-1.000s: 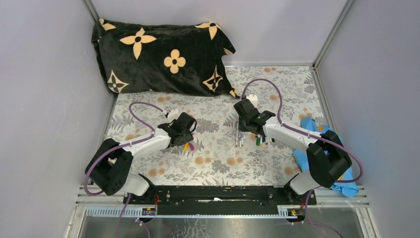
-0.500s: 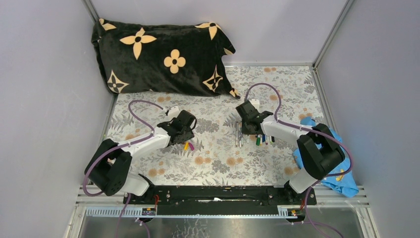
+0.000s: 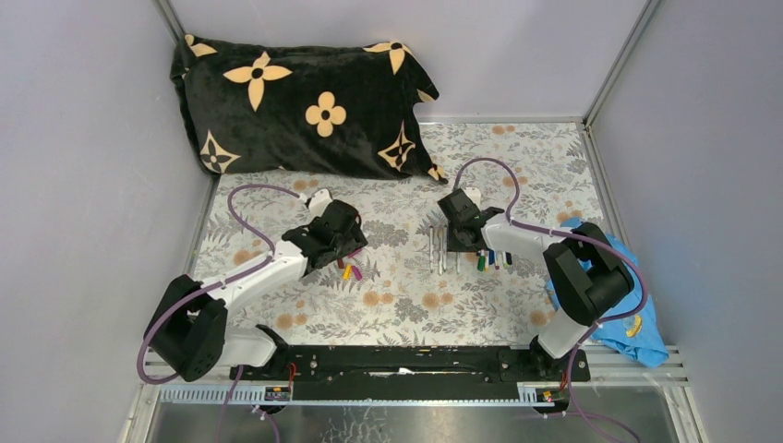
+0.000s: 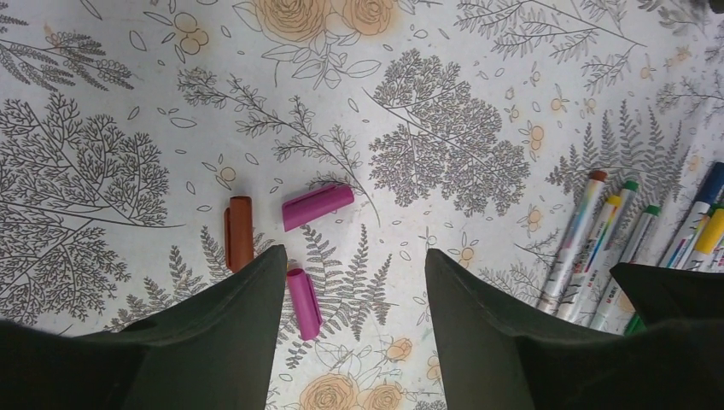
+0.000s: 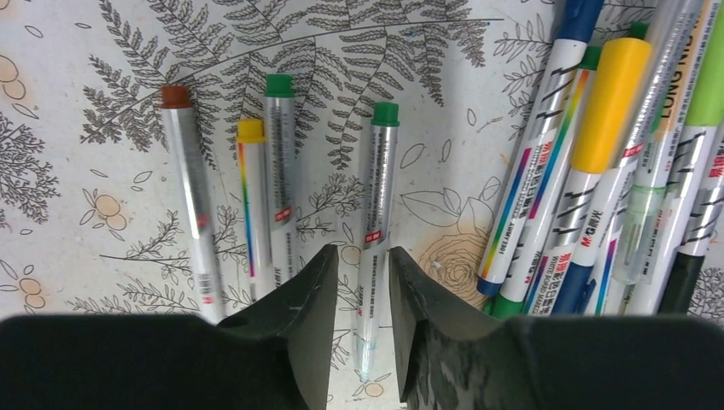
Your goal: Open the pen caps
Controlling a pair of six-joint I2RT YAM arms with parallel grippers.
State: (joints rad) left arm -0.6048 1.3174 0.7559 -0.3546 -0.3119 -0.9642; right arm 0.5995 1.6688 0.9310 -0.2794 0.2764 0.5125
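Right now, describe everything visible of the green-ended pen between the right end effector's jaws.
The pen is slim, with a silvery-grey barrel, a green far end, a small red label and a pale, see-through near end. It lies flat on the flowered cloth, clear of its neighbours, between the open jaws of the right end effector; contact cannot be judged.

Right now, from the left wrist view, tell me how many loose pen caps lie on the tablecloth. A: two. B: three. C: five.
B: a brown cap, an upper magenta cap and a lower magenta cap lie loose there.
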